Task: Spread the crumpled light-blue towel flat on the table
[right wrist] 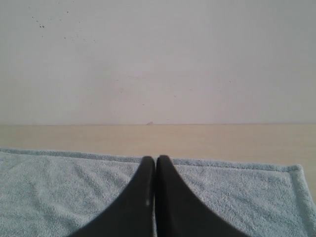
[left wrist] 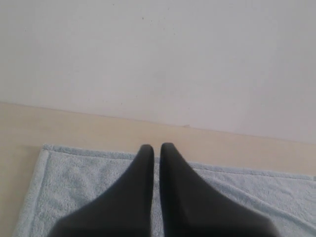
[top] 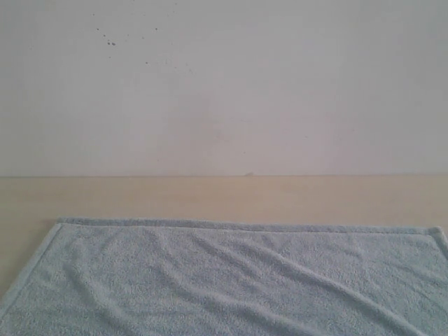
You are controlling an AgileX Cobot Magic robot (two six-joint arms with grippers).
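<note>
The light-blue towel point(top: 231, 280) lies opened out on the pale wood table point(top: 210, 196), its far hem straight and both far corners showing; soft diagonal wrinkles cross its middle. Neither gripper shows in the exterior view. In the left wrist view my left gripper point(left wrist: 156, 146) hovers over the towel point(left wrist: 74, 182) near its far hem, black fingers point(left wrist: 143, 173) nearly together with nothing between them. In the right wrist view my right gripper point(right wrist: 156, 159) is shut and empty above the towel point(right wrist: 237, 197), by the far hem.
A white wall point(top: 224, 84) with a few dark specks rises behind the table. A bare strip of table runs between the towel's far hem and the wall.
</note>
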